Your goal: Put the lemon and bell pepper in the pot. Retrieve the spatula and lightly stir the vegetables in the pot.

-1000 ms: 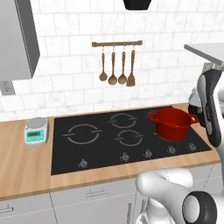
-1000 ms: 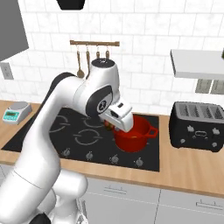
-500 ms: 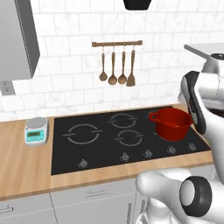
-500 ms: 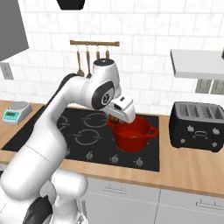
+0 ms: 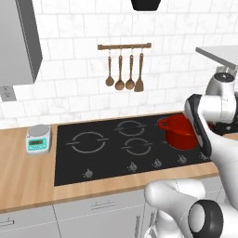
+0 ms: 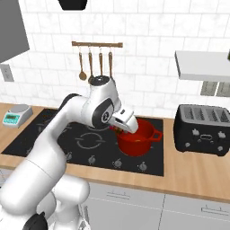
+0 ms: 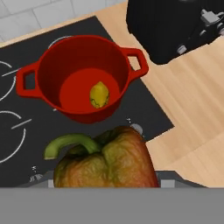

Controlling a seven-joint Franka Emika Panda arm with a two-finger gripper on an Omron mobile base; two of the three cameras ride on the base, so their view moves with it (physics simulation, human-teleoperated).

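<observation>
The bright-red pot (image 7: 48, 70) stands on the right burner, seen from above in the hand view, with the yellow lemon (image 7: 99, 94) lying on its floor. My gripper (image 6: 119, 130) hovers just in front of and above the pot (image 6: 139, 141), shut on the mottled green, orange and red bell pepper (image 7: 107, 162), whose green stem curls left. The fingertips show on either side of the pepper in the hand view. The wooden spatula (image 5: 139, 79) hangs at the right end of the wall rack. In the left base view my forearm partly covers the pot (image 5: 179, 132).
A black toaster (image 6: 204, 129) sits on the wooden counter right of the black cooktop (image 5: 116, 148). Three wooden spoons (image 5: 120, 74) hang beside the spatula. A kitchen scale (image 5: 38, 138) stands at the far left. A white shelf (image 6: 202, 65) juts out above the toaster.
The arm has swung left in the left base view, carrying the held pepper in over the pot's near side. Pot and lemon have stayed put.
</observation>
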